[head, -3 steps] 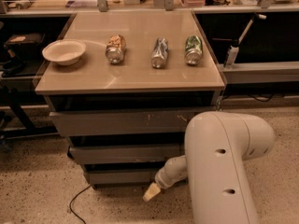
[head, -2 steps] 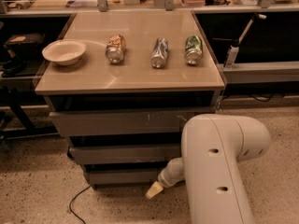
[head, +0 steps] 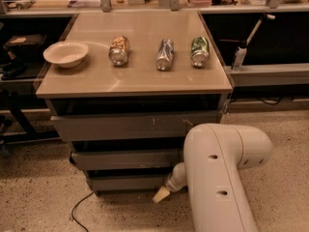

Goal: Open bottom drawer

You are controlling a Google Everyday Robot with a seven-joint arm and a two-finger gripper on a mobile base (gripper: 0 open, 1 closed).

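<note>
a tan desk (head: pixel 140 79) carries a white bowl (head: pixel 66 53) and three cans (head: pixel 164 54) lying on their sides, above three grey drawers. the bottom drawer (head: pixel 125 182), the slimmest, sits lowest, just over the speckled floor (head: pixel 38 197). the gripper (head: pixel 161 195) hangs at that drawer's right end; whether it is open or closed cannot be told. cluttered benches (head: pixel 270 74) line the background.

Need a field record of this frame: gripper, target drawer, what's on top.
effector: gripper, low, at the right end of the bottom drawer
target: bottom drawer, lowest and narrowest of three grey fronts
arm: white, lower right foreground
countertop: bowl at left; three cans lying in a row
</note>
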